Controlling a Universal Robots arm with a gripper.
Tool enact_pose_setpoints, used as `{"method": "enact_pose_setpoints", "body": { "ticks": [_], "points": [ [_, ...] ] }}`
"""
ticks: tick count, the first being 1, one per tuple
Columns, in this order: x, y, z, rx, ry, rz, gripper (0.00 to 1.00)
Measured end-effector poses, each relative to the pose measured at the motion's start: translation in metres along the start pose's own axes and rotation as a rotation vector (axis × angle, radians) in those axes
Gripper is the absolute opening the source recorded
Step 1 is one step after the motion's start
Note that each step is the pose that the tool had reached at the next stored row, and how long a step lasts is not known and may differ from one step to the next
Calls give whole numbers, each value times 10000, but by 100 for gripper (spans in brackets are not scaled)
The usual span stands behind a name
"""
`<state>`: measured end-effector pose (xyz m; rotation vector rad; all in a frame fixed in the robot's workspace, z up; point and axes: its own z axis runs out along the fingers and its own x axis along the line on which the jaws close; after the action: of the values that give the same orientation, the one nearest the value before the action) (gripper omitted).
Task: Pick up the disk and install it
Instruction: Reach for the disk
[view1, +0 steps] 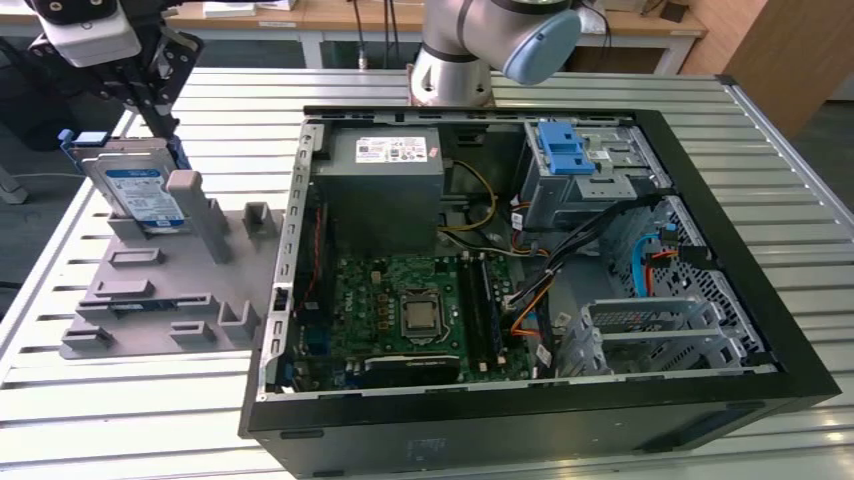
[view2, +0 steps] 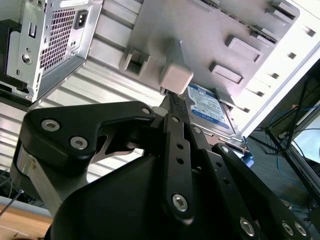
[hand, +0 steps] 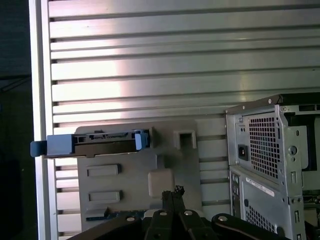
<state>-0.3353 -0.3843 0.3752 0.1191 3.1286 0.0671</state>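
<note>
The disk is a silver drive with a blue-and-white label and a blue bracket. It stands upright on its edge in a slot of the grey fixture, at the exterior view's left. My gripper hangs just above and behind its top edge without touching it. In the first wrist view the disk shows edge-on beyond the gripper. In the second wrist view its label lies just past the gripper. The fingers are pressed together with nothing between them.
An open black computer case lies to the exterior view's right of the fixture. It holds a motherboard, a power supply and a grey drive bay with a blue latch. Everything rests on a slatted metal table.
</note>
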Motion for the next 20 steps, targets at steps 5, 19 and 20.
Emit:
{"method": "enact_pose_setpoints", "body": {
  "ticks": [5,19,20],
  "points": [
    [27,17,5,0,1,0,11],
    [86,40,16,1,2,1,11],
    [90,42,17,1,2,1,11]
  ]
}}
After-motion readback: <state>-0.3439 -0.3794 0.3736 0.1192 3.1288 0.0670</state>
